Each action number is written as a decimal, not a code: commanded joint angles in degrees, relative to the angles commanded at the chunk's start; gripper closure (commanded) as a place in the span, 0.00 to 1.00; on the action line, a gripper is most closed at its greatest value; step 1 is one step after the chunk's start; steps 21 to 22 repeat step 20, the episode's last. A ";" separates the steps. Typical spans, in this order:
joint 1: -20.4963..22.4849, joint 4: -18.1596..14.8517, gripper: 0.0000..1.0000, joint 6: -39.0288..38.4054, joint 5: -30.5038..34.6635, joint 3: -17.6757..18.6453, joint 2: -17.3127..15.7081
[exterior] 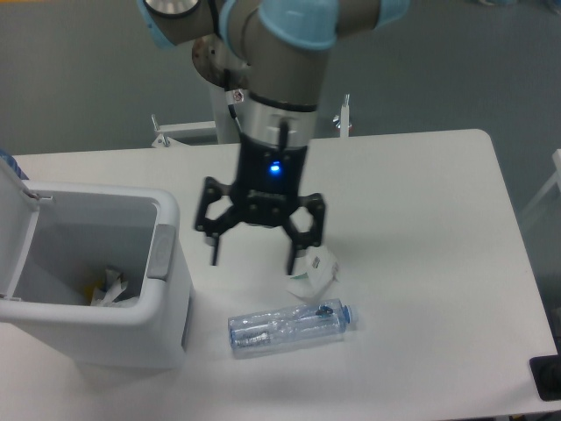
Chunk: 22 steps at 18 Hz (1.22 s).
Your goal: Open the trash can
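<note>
From the fixed camera, the trash can [131, 338] sits at eight o'clock on the white desk [421, 263], its lid [13, 224] swung up at the left edge and crumpled scraps [110, 288] inside. The pincer [254, 254] hangs at centre, jaws spread, holding nothing. A crumpled white wrapper [314, 272] lies just behind one fingertip; a clear plastic bottle [289, 326] lies at six o'clock.

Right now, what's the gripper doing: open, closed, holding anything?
Gripper: open, fingers spread, holding nothing, above the table beside the trash can, whose lid is up.
</note>
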<state>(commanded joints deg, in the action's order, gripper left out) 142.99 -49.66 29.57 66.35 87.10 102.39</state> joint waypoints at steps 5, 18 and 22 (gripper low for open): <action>6.06 0.00 0.00 12.42 8.52 1.94 3.51; 12.93 -2.55 0.00 40.47 20.57 5.54 8.44; 12.93 -2.55 0.00 40.47 20.57 5.89 8.44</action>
